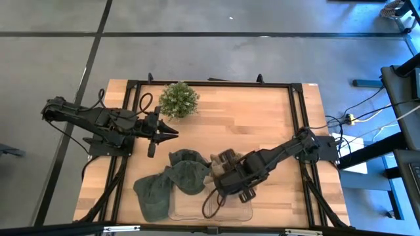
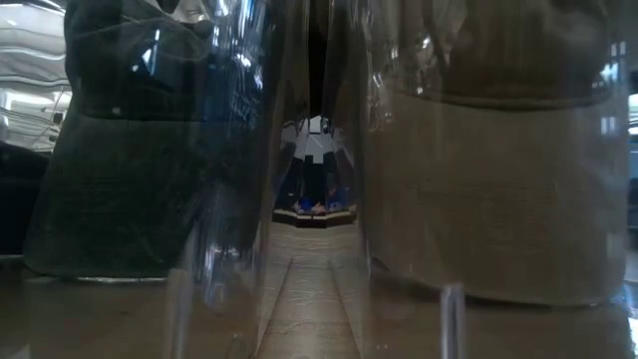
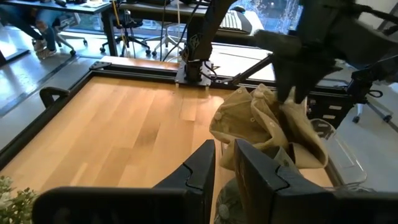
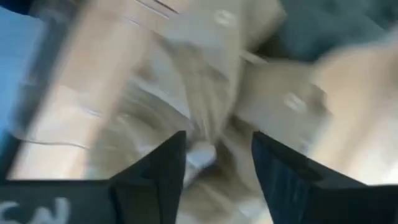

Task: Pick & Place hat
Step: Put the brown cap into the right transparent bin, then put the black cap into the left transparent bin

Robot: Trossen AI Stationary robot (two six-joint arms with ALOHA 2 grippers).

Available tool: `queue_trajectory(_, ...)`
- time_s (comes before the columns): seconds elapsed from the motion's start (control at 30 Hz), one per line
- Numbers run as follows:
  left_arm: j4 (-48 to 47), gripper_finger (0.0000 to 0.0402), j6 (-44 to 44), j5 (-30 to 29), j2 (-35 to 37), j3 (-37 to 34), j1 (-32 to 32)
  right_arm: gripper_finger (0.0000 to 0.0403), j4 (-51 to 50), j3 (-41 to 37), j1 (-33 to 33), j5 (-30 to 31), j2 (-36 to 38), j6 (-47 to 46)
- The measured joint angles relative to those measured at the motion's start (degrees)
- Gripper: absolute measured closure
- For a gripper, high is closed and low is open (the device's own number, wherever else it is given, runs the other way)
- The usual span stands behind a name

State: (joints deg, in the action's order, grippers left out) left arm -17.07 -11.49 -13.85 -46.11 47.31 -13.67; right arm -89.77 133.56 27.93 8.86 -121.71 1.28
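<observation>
High view: the wooden table (image 1: pixel 249 118) carries a small green plant (image 1: pixel 178 99) near its far edge, towards the left. Two dark green hats (image 1: pixel 172 181) lie crumpled near the front edge, left of centre, one overlapping the other. Just beside them a clear tray (image 1: pixel 197 211) sits at the front edge, and the right claw (image 1: pixel 231 176) hangs over it with a tan hat (image 1: pixel 231 160) bunched beneath. The left claw (image 1: pixel 172 133) waits over the left part of the table, pointing towards the centre, apart from the hats.

Low view: the clear tray wall fills the picture; a dark hat (image 2: pixel 130 150) shows through it on one side and the tan hat (image 2: pixel 498 179) on the other, with table wood between them.

Left wrist view: the left claw (image 3: pixel 225 163) has its fingers nearly together with a narrow slit between them, gripping nothing. Beyond it the tan hat (image 3: pixel 267 127) hangs crumpled under the right arm's claw.

Right wrist view: the right claw (image 4: pixel 217 155) has its fingers apart, with blurred tan cloth (image 4: pixel 205 93) just ahead of and between them; whether they touch it I cannot tell.
</observation>
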Motion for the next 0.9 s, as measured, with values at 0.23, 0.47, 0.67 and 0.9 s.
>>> queue_trajectory(0.23, 0.0, 0.0347, 0.0, 0.0, 0.0, 0.0, 0.0, 0.0182, -0.2, 1.4, -0.5, 1.3, 0.5, 2.3)
queue_trajectory(0.47, -1.2, 0.0347, -1.7, 0.1, 0.1, 0.0, 0.0, 0.0183, -0.2, 1.4, -1.2, 3.2, 5.6, -1.1)
queue_trajectory(0.67, -4.5, 0.0347, -10.3, 12.2, 0.2, 0.1, -0.2, 0.0184, 5.4, -0.3, -3.4, -8.9, 9.7, 3.8)
queue_trajectory(0.9, -15.2, 0.0347, -24.4, 15.3, -0.3, 0.1, -3.1, 0.0184, 4.9, -4.8, -11.8, -14.2, 12.1, 7.9)
